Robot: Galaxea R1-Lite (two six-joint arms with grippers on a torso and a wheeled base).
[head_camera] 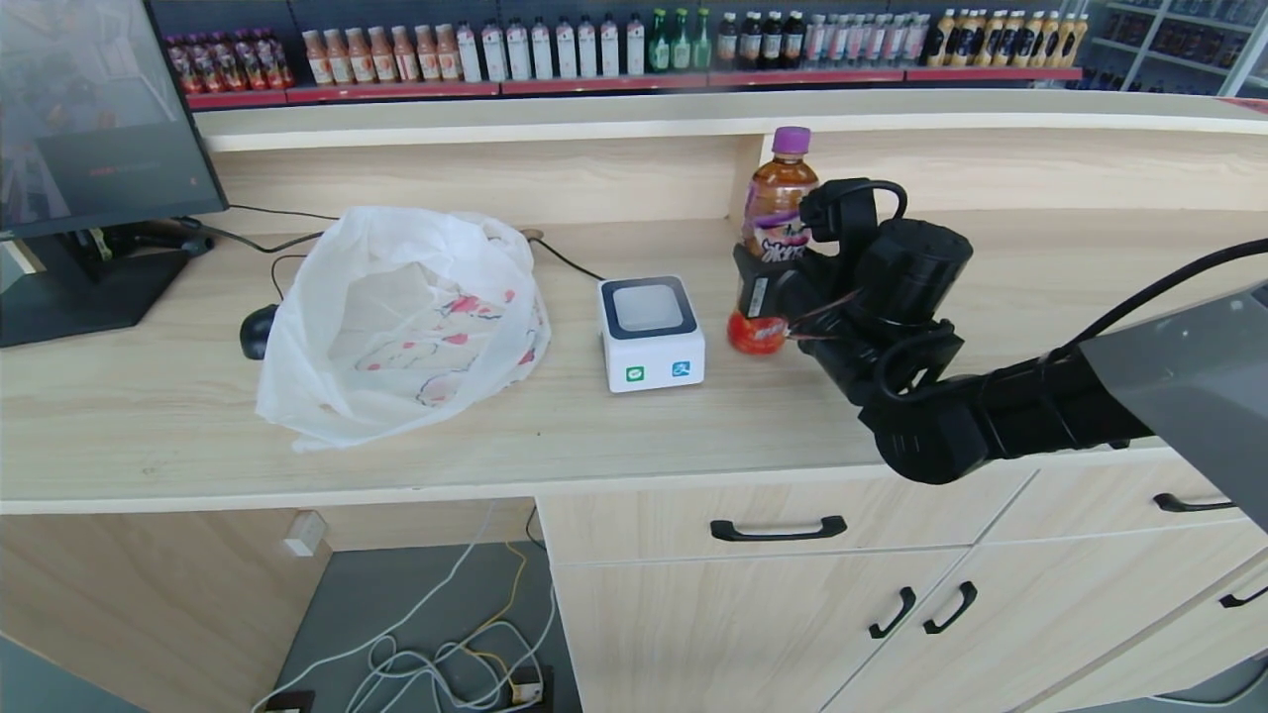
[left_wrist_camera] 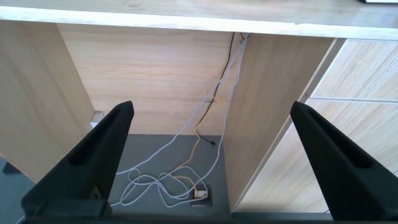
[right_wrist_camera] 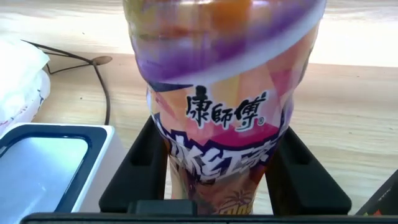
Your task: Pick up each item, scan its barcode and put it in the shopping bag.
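A tea bottle [head_camera: 780, 193] with a purple cap and an orange-purple label [right_wrist_camera: 224, 93] stands upright on the wooden counter [head_camera: 149, 396], right of the white barcode scanner [head_camera: 651, 332]. My right gripper [head_camera: 765, 297] is shut on the bottle's lower half, and its black fingers [right_wrist_camera: 140, 168] press on both sides of the label. The scanner's glass top [right_wrist_camera: 43, 155] lies just beside the bottle. A white shopping bag [head_camera: 396, 317] with a red print lies open left of the scanner. My left gripper [left_wrist_camera: 211, 155] hangs open in front of the counter, above floor cables.
A monitor [head_camera: 89, 109] and a black mouse [head_camera: 258, 332] sit at the counter's left end. A raised ledge [head_camera: 693, 104] runs along the back, with a shelf of bottles [head_camera: 634, 45] behind it. Drawers [head_camera: 778, 530] are under the counter. Cables [left_wrist_camera: 180, 180] lie on the floor.
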